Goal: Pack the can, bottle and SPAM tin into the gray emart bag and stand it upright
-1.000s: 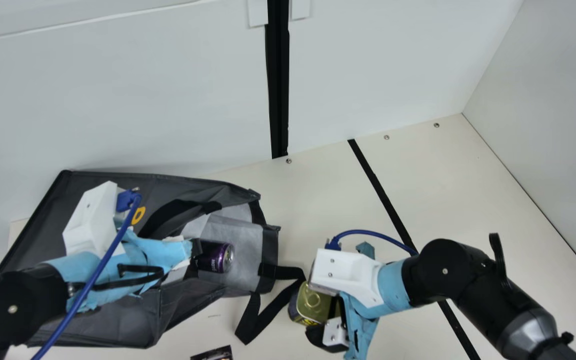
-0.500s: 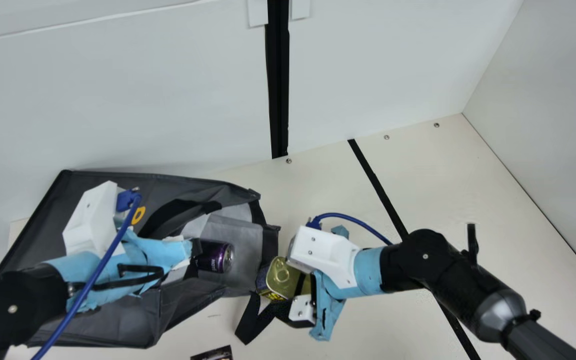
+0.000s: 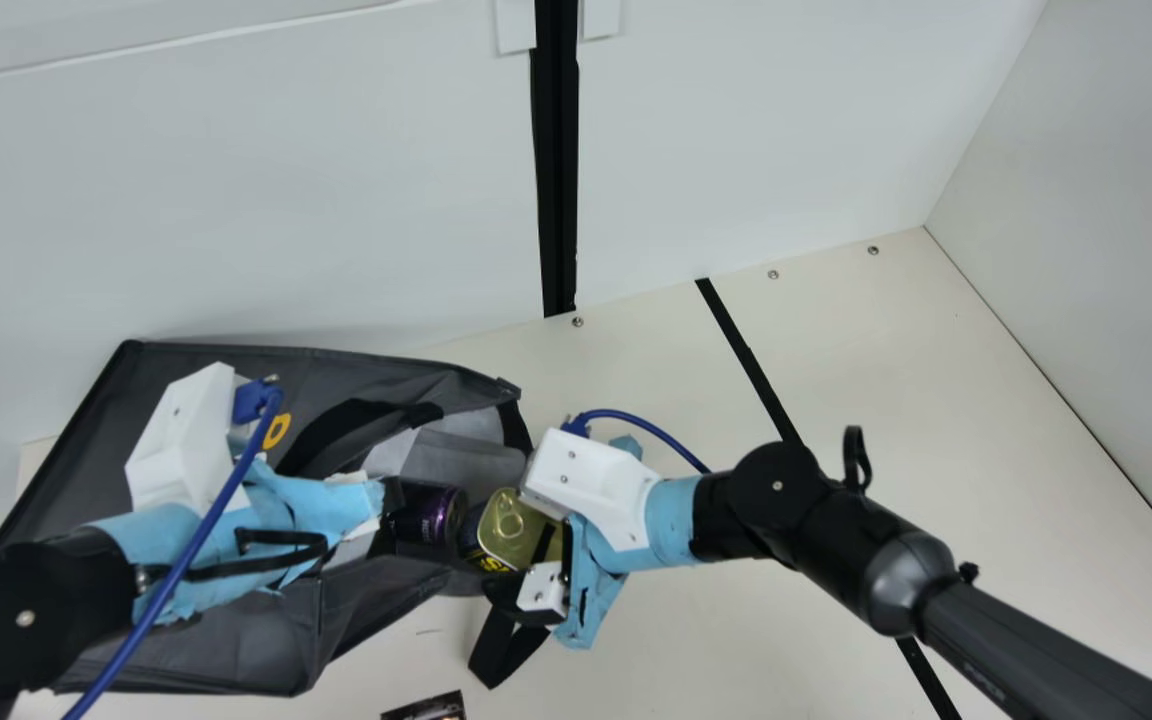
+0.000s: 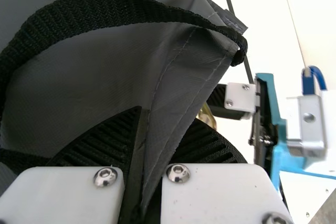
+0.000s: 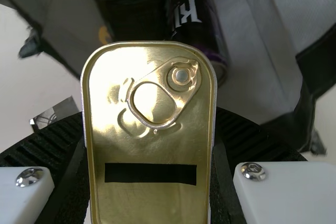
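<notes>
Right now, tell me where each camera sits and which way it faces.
Main view: on the neck, looking down over the table; left arm and right arm show.
Left wrist view: on that wrist, facing the bag, pinched in the left gripper; the right arm shows farther off.
Right wrist view: on that wrist, facing into the bag; the right gripper holds the SPAM tin.
Shared: main and right wrist views both show tin and can.

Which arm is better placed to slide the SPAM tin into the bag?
The right, I'd say: its gripper holds the SPAM tin at the open mouth of the bag. The left gripper is clamped on the bag's fabric, so it seems better suited to steadying.
</notes>
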Tool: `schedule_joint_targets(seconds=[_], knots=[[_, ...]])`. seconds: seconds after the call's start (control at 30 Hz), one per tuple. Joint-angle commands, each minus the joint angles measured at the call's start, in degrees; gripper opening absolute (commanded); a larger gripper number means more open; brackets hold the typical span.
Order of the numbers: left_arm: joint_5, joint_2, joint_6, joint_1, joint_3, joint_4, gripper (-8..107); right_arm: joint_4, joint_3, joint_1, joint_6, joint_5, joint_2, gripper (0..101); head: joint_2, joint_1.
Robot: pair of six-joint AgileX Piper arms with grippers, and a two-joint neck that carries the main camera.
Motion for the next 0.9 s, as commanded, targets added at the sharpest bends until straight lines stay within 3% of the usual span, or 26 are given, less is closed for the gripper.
schedule_joint_targets(seconds=[0.0,0.57,0.87], knots=[[0.0,0.0,0.0,0.0,0.0,0.0,-8,0.6,-1.0,0.3,-0.6,-0.3,1.9,0,-0.1,-1.3],[0.0,0.0,0.0,0.0,0.0,0.0,-8,-1.5,-12.0,2.6,-1.5,-2.3,12.5,0,-0.1,-1.3],[-0.1,0.0,0.0,0.0,0.0,0.0,-8,-3.7,-14.1,0.9,-1.3,-1.1,13.4,0,-0.1,-1.3]])
